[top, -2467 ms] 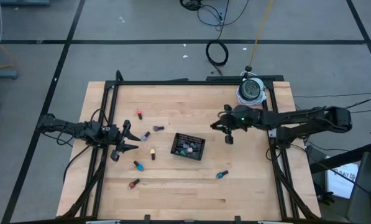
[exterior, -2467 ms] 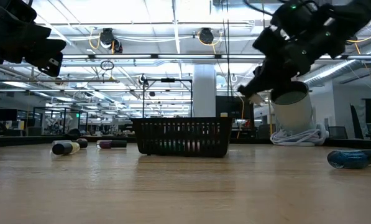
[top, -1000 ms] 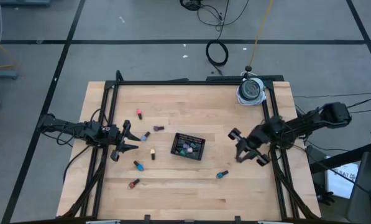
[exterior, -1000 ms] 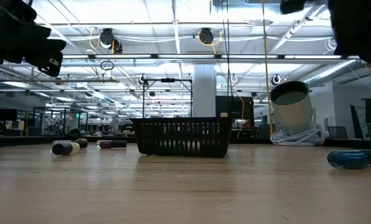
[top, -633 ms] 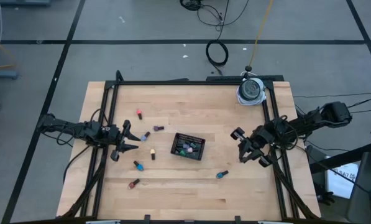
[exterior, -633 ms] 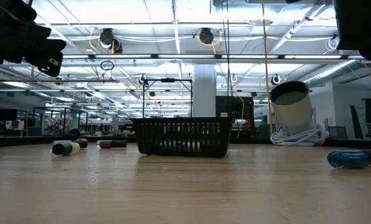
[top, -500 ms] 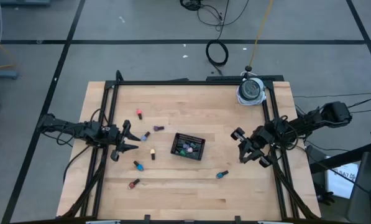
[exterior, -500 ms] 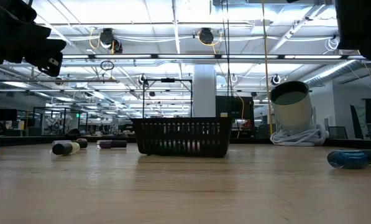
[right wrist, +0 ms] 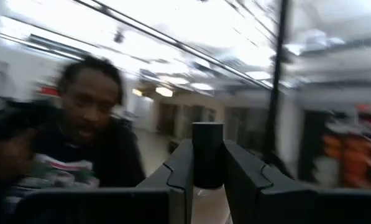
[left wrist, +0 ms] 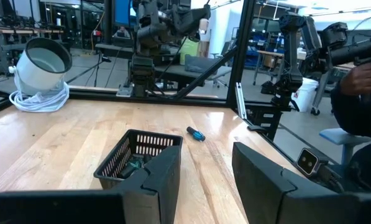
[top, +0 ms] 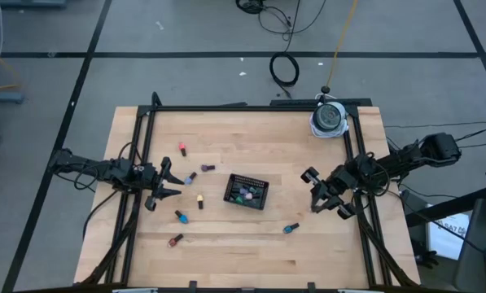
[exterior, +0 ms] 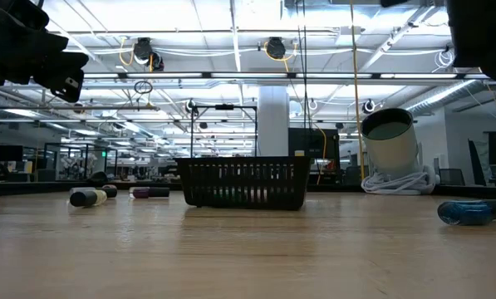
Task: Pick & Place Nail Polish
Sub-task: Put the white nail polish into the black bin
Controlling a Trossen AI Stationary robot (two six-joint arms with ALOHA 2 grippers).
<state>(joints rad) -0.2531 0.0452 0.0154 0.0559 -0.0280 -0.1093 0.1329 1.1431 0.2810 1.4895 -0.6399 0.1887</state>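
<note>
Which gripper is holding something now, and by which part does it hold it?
The right gripper holds a nail polish bottle by its dark cap, between its fingers. The left gripper is open and empty.

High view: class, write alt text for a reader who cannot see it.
From above, a black mesh tray holding nail polish bottles sits mid-table on a wooden table, with more bottles lying to its left and a teal bottle at lower right. The left claw waits at the left edge; the right claw hangs right of the tray.
</note>
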